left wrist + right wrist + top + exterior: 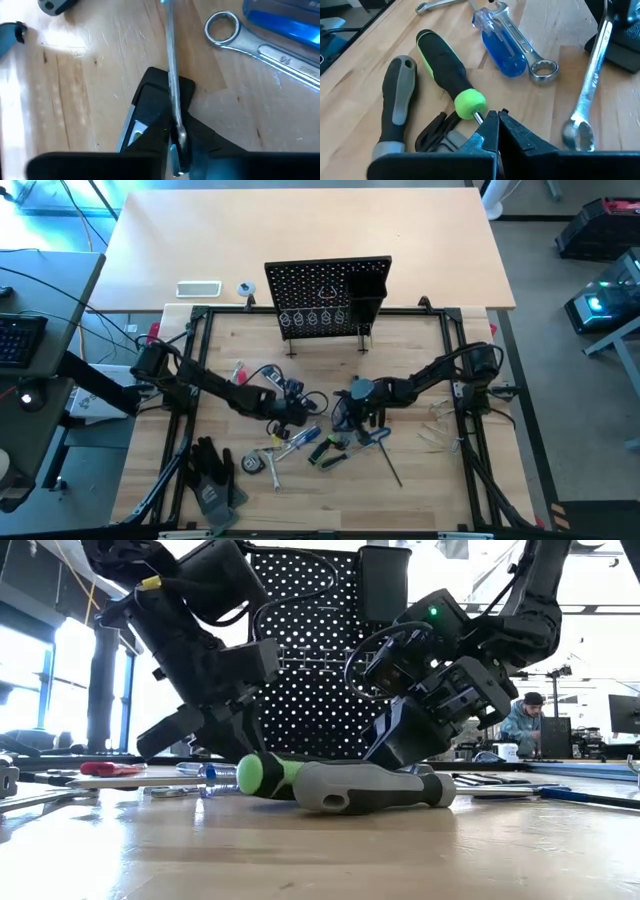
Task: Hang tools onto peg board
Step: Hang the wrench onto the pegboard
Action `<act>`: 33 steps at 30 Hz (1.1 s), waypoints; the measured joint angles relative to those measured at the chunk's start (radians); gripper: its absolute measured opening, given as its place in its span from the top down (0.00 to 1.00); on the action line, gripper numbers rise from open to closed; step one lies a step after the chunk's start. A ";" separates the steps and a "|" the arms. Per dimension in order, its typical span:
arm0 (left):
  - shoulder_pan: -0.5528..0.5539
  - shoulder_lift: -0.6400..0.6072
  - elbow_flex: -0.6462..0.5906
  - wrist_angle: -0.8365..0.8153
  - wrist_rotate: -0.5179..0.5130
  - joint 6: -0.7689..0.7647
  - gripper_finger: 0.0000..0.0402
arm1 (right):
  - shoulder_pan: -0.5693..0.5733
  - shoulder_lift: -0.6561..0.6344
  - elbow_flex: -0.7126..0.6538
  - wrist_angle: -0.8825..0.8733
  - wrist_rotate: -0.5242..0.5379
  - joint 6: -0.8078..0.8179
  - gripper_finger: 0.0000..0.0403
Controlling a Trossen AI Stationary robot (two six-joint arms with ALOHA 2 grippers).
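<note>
While both dark arms reach low over the wooden tabletop [420,380], we see the left hand [298,414] down among the scattered tools, its fingers [150,107] narrowed onto a slim silver wrench [172,75] whose shaft runs between them. Just beside it lies another silver wrench [260,42] with a ring end, next to a clear blue screwdriver handle [285,17]. We see the right hand [497,131] near the middle of the tabletop, its fingers pressed together with nothing between them, the tips just beside the green cap of a black and green screwdriver [445,70]. A grey and black screwdriver [397,105] lies alongside that one. From table height, these two handles lie in front of both arms. The peg board [328,295] stands upright at the far edge of the tabletop, well apart from the tools, with wire rings along its lower edge and a black box bin [366,288] on its right side. Black work gloves [212,480] lie near the front left corner.
</note>
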 joint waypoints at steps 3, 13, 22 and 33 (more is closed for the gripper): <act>-0.011 0.000 0.000 0.003 -0.014 0.013 0.97 | 0.000 0.007 0.001 0.009 0.020 0.000 1.00; -0.019 -0.001 0.000 0.003 -0.090 0.025 0.98 | 0.001 -0.005 0.001 -0.014 0.055 0.000 1.00; -0.018 -0.003 0.041 -0.041 -0.130 0.014 0.99 | 0.001 -0.152 -0.001 -0.219 0.119 -0.036 0.99; -0.005 -0.058 0.131 -0.090 -0.252 0.004 0.99 | 0.001 -0.457 -0.001 -0.543 0.286 -0.066 0.99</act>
